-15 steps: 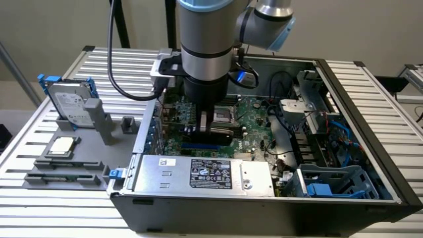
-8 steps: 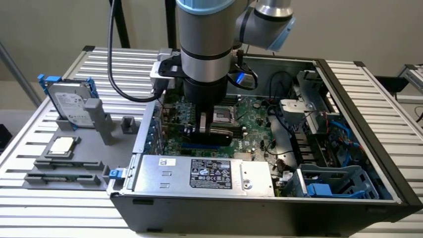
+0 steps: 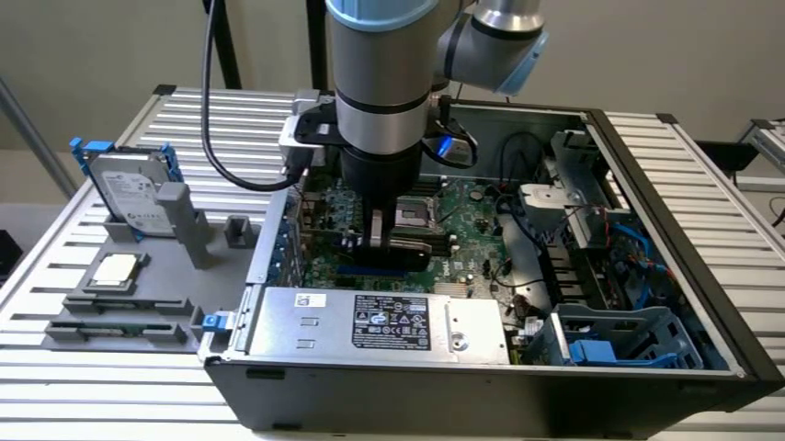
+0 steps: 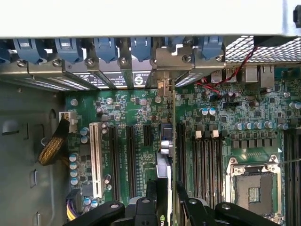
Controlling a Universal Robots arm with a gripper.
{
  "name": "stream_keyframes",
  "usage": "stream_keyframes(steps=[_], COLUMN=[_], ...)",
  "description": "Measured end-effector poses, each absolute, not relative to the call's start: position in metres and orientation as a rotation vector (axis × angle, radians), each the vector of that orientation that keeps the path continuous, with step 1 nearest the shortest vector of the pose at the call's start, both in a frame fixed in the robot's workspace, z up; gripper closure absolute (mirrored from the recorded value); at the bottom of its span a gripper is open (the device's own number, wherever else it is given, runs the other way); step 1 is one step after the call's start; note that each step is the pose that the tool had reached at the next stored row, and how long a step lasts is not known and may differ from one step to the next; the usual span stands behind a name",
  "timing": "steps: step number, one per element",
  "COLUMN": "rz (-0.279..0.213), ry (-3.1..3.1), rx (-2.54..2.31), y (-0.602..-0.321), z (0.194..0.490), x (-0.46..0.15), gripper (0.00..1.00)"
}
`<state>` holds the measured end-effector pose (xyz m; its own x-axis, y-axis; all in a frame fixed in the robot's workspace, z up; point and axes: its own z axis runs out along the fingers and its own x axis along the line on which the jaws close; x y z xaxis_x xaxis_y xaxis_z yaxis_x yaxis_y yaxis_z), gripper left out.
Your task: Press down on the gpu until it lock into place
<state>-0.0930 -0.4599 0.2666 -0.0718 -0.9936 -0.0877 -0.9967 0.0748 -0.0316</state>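
Wrist view: claw [image 4: 167, 195] clamped on the gpu [image 4: 164, 157], which stands on edge right between its fingers [image 4: 184, 201], so pushing down while it's crooked over the motherboard [image 4: 225, 108] beneath could jam or crack it.

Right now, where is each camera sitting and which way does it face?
Exterior view: off the arm, above the open computer case, looking down into it; the arm and gripper show, at the gpu.
Wrist view: on the wrist, facing down at the motherboard; the gripper shows over the gpu's top edge.
Both share gripper, gpu, motherboard.
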Motion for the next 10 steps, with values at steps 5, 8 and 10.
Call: stream_keyframes(steps=[5,8,10], rz=[0.057,0.057,0.057], ry=[2.236,2.233,2.233], rx=[-2.083,-2.087,-2.088], y=[-0.4586,-0.4577,-0.4577], z=[0.2654,0.2648,0.2644], x=[-0.093,-0.093,-0.093], gripper=[0.74,0.74,0.74])
